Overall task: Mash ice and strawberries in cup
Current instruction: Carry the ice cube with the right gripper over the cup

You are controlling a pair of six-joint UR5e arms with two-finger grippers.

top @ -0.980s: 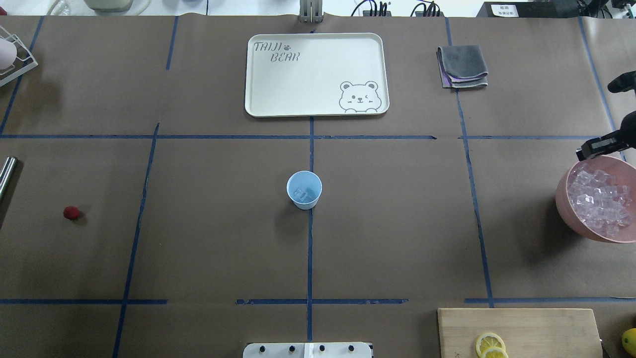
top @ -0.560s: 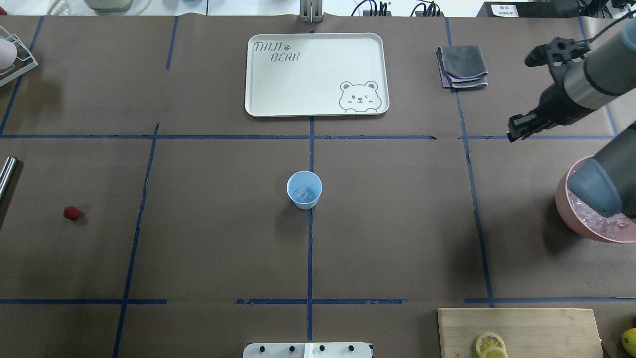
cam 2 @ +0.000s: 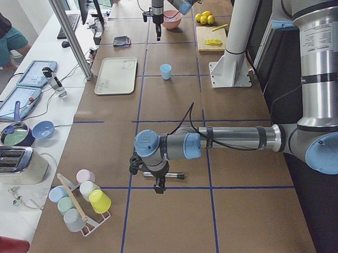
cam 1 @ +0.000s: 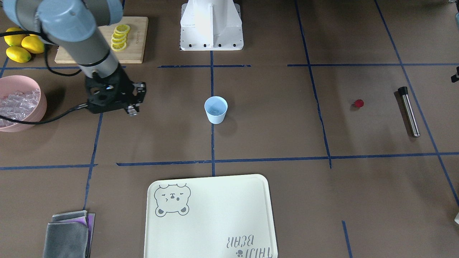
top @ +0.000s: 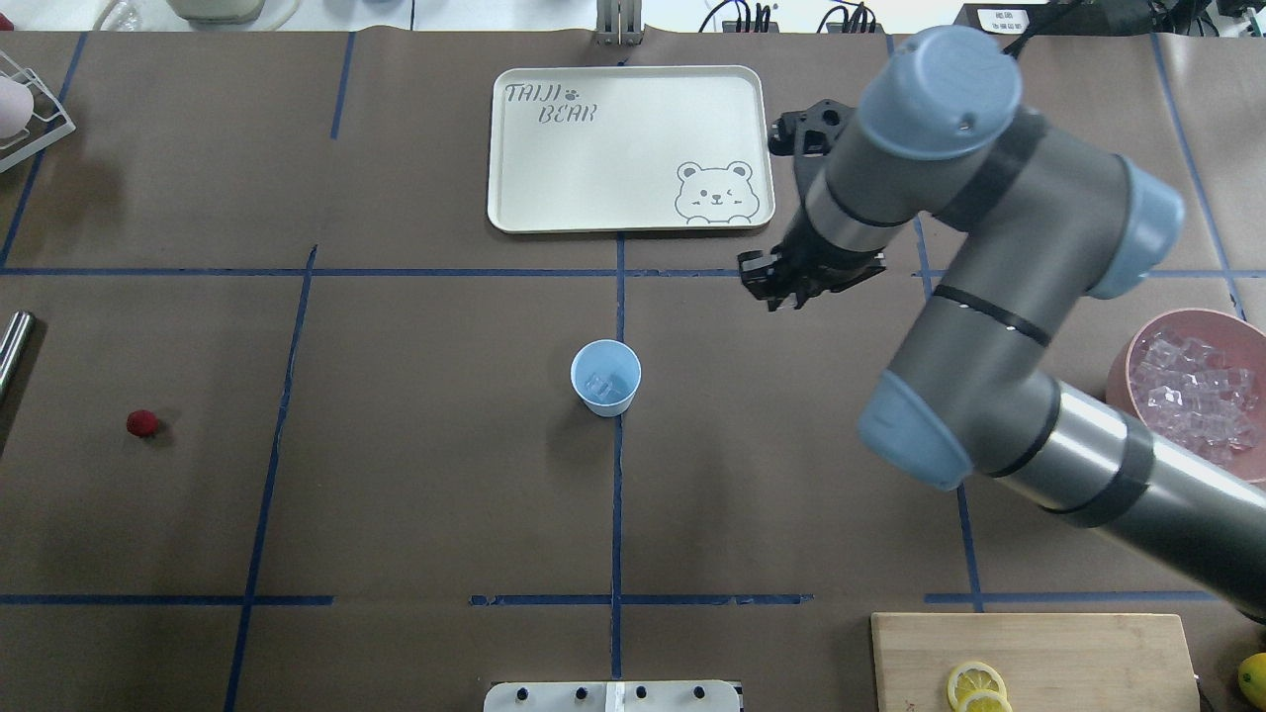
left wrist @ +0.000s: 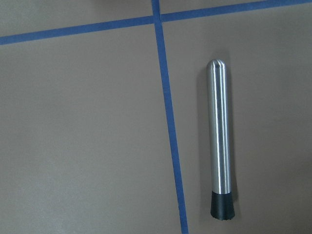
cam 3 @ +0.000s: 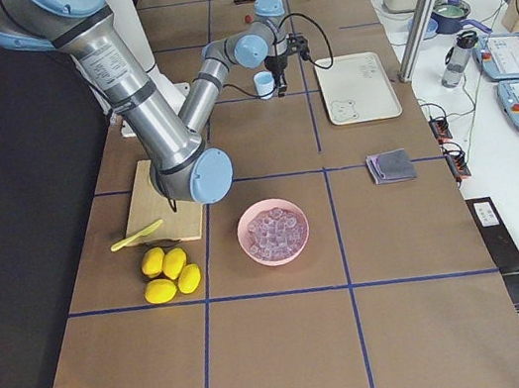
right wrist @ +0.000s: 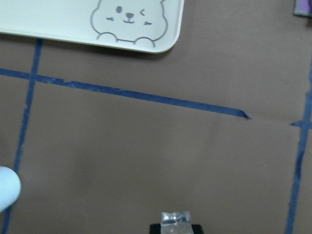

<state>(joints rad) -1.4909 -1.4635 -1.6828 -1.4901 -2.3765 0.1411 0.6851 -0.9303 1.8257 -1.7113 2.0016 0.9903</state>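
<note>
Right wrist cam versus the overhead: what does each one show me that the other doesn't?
Only the right wrist view: the ice cube gripped at the fingertips. Only the overhead: the strawberry, the pink bowl, the cutting board, and where the right gripper sits relative to the cup. Both: the cup (only its edge in the wrist view), the bear tray and the blue tape.

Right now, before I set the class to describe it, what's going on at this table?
The right hand holds an ice cube, between the pink bowl and the blue cup, which has ice in it. The left hand hangs over the metal muddler; whether it is open is unclear. The strawberry lies on the table, not yet in the cup.
</note>
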